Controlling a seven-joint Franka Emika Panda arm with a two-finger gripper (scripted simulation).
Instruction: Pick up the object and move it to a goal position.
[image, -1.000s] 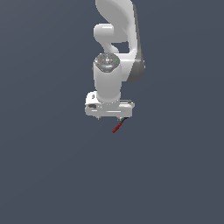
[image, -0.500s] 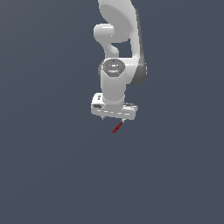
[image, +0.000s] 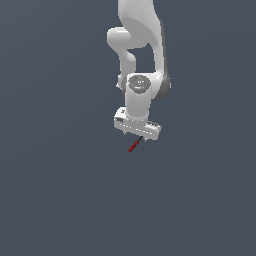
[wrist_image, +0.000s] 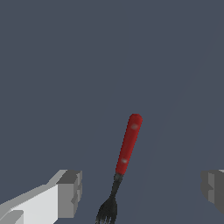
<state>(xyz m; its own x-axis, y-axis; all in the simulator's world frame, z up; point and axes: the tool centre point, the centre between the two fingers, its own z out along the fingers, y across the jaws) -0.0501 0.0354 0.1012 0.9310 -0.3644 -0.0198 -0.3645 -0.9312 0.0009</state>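
Note:
The object is a small fork with a dark-red handle (wrist_image: 129, 144) and a blackish tined end (wrist_image: 107, 210). In the wrist view it lies between my two grey fingertips, nearer one fingertip (wrist_image: 70, 192) than the other (wrist_image: 213, 187). My gripper (wrist_image: 141, 189) is open wide and touches nothing. In the exterior view the white gripper (image: 141, 139) hangs just above the object (image: 134, 145), whose red handle sticks out below it toward the exterior view's left.
A plain dark grey-blue surface (image: 60, 190) fills both views. The white arm (image: 140, 40) rises from the gripper to the top edge of the exterior view.
The gripper has shifted toward the exterior view's right and slightly down, turning a little. The red object has stayed about where it was.

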